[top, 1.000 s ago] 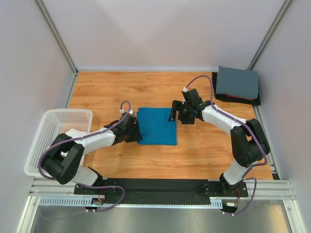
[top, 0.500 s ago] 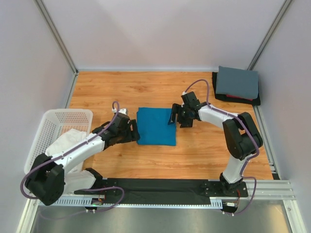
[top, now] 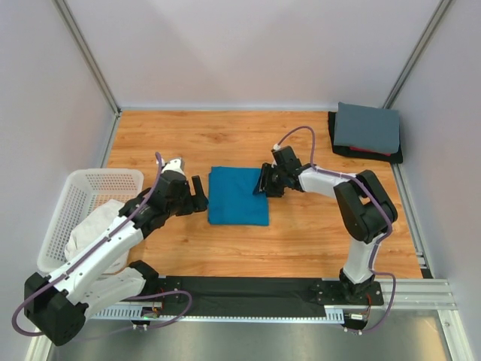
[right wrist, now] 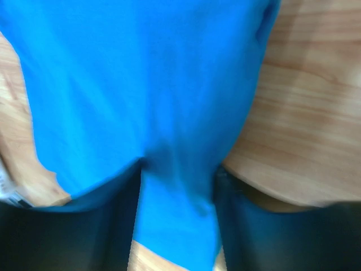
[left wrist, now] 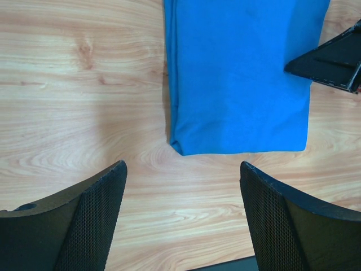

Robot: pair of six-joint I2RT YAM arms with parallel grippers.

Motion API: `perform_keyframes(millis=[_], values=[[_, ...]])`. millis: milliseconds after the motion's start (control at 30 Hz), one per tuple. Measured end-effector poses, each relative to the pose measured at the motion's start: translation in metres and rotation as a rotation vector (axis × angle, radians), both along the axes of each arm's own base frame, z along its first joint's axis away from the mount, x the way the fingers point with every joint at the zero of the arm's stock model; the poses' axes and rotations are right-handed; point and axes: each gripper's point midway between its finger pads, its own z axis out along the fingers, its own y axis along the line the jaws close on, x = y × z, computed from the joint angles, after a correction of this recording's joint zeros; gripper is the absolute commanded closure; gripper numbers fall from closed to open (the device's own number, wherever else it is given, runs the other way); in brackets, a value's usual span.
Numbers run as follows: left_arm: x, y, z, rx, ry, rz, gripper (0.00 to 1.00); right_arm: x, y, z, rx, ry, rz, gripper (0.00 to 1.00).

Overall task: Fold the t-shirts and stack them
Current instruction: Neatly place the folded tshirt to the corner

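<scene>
So the teal-blue t-shirt (top: pixel 238 195) is folded into a neat rectangle and lying flat mid-table (top: pixel 165 143), with one arm on each side of it. I'd guess the step in hand is lifting it over to the pile in the far right corner, where the slate-grey t-shirt (top: pixel 367 126) sits on top.

The left pincer (left wrist: pixel 181 169) hangs just off the shirt's left edge. It's spread wide with nothing in it, and there's bare wood between the fingers. The right pincer (right wrist: pixel 177 226) is down on the right edge with blue cloth running up between its fingers. The wrist view is smeary though, so I honestly can't tell if it's actually biting or just straddling the fabric.

Tips for doing this well:
- Catch every layer at the edge, not just the top one, or the fold will peel open when it's lifted.
- One-sided grips let soft cotton droop and unfold. I'd bring the left one in under the opposite edge and carry it level with both.
- Lift straight up before moving sideways so it doesn't drag on the wood.
- Square it over the grey one before letting go.

There's also a white t-shirt (top: pixel 94 229) waiting in the laundry basket (top: pixel 75 188), so this isn't the last one.
</scene>
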Motion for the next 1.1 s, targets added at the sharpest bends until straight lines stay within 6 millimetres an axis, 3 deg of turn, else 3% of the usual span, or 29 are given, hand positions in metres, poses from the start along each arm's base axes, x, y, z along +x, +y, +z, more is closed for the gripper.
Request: perform_keyframes(millis=[67, 100, 133, 333, 500, 600, 833, 1100], values=[[-0.002, 0.004, 0.0, 0.008, 0.003, 0.007, 0.12, -0.002, 0.004, -0.004, -0.002, 0.004, 0.006, 0.74], [-0.003, 0.006, 0.0, 0.012, 0.004, 0.009, 0.12, -0.003, 0.005, -0.006, -0.005, 0.008, 0.008, 0.93], [-0.004, 0.008, 0.0, 0.015, 0.006, 0.012, 0.12, -0.004, 0.005, -0.009, -0.012, 0.008, 0.01, 0.99], [-0.008, 0.015, 0.007, 0.009, -0.012, 0.025, 0.12, -0.002, 0.0, -0.01, -0.059, 0.019, -0.001, 1.0], [-0.008, 0.027, 0.007, 0.027, -0.008, 0.049, 0.12, 0.01, -0.028, -0.004, -0.187, 0.008, -0.008, 1.0], [-0.005, 0.034, 0.01, 0.035, -0.011, 0.062, 0.1, 0.035, -0.054, 0.009, -0.245, -0.02, -0.037, 0.99], [0.01, 0.043, 0.029, 0.028, -0.058, 0.066, 0.09, 0.116, -0.12, 0.05, -0.412, -0.153, -0.12, 1.0], [0.037, 0.044, 0.035, 0.039, -0.04, 0.061, 0.09, 0.187, -0.185, 0.059, -0.539, -0.17, -0.167, 1.0]])
